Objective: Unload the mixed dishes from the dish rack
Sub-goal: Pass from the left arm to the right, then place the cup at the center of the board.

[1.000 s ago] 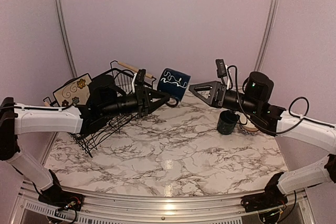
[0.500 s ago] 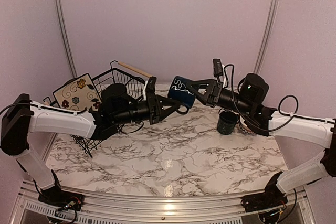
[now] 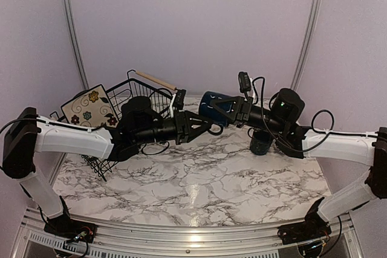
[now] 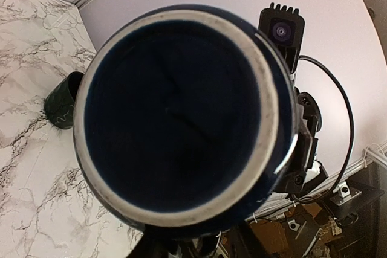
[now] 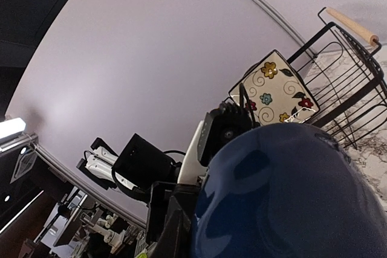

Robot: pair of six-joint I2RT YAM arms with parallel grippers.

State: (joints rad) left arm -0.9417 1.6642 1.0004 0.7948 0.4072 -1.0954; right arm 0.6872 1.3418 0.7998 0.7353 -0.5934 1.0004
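1. No text, brand, number or sign can be read in any view.
2. Dark green mug [image 4: 60, 108] on the surface: pale wavy lines only, no letters.
3. Pale patch [image 5: 24, 158] at the right wrist view's left edge: too blurred to read.

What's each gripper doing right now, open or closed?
Left gripper: opening at the blue mug.
Right gripper: at the same mug; open or closed cannot be told.

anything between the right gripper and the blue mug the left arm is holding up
Nothing visible does. The dark blue glazed mug hangs in the air at the left gripper, and the right gripper sits right at its rim, with nothing between them.
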